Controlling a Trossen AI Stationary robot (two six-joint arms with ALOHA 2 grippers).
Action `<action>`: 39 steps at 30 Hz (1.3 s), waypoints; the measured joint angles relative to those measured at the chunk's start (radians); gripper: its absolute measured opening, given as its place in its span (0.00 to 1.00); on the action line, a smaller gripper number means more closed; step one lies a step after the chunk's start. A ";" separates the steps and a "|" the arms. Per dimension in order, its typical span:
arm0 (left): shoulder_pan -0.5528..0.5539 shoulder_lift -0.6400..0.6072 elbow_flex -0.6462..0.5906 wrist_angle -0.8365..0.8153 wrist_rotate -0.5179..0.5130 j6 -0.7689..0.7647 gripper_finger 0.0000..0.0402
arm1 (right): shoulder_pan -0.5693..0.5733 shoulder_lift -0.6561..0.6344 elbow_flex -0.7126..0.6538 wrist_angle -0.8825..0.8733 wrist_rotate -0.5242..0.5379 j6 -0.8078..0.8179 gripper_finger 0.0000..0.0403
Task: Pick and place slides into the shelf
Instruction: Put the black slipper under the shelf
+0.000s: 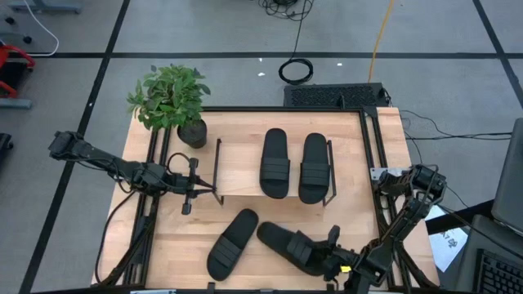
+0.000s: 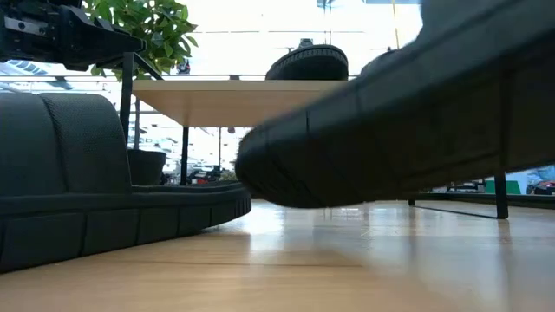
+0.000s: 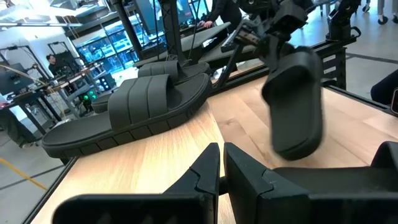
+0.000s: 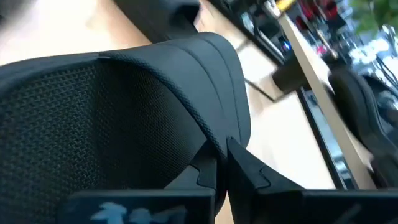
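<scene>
Half done: two slides (image 1: 289, 166) on the shelf (image 1: 245, 184), right end effector (image 1: 327, 260) clamped on third slide's (image 1: 286, 242) strap, fourth slide (image 1: 231, 242) just beside it on table (image 1: 376, 155); left end effector (image 1: 189, 187) shut on the shelf's metal side frame.

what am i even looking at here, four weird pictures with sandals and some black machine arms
This is one moment seen by four cameras: one above the table, one at tabletop height, and one on each arm's wrist. The machine is a robot with two dark arms. On the wooden table stands a small shelf already carrying two black slides, with a potted plant at a corner. A third slide lies on the table. The right gripper is clamped on the fourth slide, which is tilted up in the left wrist picture. The left gripper waits beside the shelf, fingers closed on its metal side frame.
</scene>
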 joint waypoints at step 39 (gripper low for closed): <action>0.000 0.001 0.000 -0.001 0.000 0.001 0.08 | -0.190 0.101 0.057 -0.355 -0.357 0.386 0.05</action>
